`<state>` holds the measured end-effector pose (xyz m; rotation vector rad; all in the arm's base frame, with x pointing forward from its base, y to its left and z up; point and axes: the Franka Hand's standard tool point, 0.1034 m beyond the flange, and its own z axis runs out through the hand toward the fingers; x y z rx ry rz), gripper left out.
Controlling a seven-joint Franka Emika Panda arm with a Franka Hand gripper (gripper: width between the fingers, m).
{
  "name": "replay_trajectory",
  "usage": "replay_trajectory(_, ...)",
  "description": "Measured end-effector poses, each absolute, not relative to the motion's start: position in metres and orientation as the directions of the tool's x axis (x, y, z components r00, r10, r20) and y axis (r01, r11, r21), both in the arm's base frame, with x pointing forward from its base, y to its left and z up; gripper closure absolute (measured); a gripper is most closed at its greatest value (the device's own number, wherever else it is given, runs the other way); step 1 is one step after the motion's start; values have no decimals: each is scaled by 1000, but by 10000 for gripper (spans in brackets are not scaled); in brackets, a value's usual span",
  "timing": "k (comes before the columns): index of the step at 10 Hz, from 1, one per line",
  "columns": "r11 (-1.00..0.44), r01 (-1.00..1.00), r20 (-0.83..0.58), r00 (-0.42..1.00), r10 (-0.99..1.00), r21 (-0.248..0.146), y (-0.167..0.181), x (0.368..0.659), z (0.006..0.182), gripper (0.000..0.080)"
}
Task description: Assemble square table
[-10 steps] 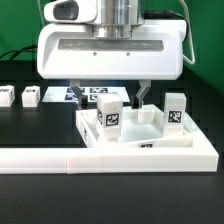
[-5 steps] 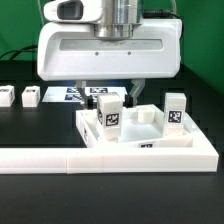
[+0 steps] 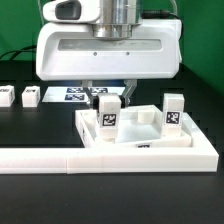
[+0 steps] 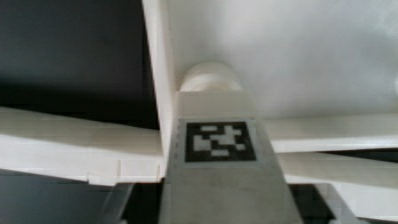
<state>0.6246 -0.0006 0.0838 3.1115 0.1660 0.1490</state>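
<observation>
The white square tabletop (image 3: 146, 147) lies tray-like behind the border bar, and in the wrist view its pale surface (image 4: 302, 50) fills the area beyond the jaws. A short white tagged leg (image 3: 108, 114) stands upright in its corner at the exterior view's left. My gripper (image 3: 109, 97) reaches down from above with a dark finger against each side of this leg (image 4: 221, 150), shut on it. A second tagged leg (image 3: 175, 113) stands upright in the corner at the exterior view's right. Between the two a low white block (image 3: 146, 118) shows.
Two loose white legs (image 3: 4, 97) (image 3: 31, 97) lie on the black table at the exterior view's left. The marker board (image 3: 74, 93) lies behind the tabletop, partly hidden by my hand. The long white border bar (image 3: 40, 158) runs along the front.
The fingers have drawn in from wide apart to the sides of the leg at the exterior view's left. The hand has stayed in place; the tabletop and its two upright legs have shifted slightly to the exterior view's left.
</observation>
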Motion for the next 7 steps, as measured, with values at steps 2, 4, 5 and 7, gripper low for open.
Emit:
replay_trajectory(2,-997,-70,127,990,-67,13,0,624,84,511)
replay_trajectory(4,-972,-235,147,961,-234,-10,4,623,83,509)
replay_trajectory(5,-941,-339,150,929,-338,-26,5,623,83,509)
replay_trajectory(7,-819,-570,144,807,-572,-59,3,622,83,509)
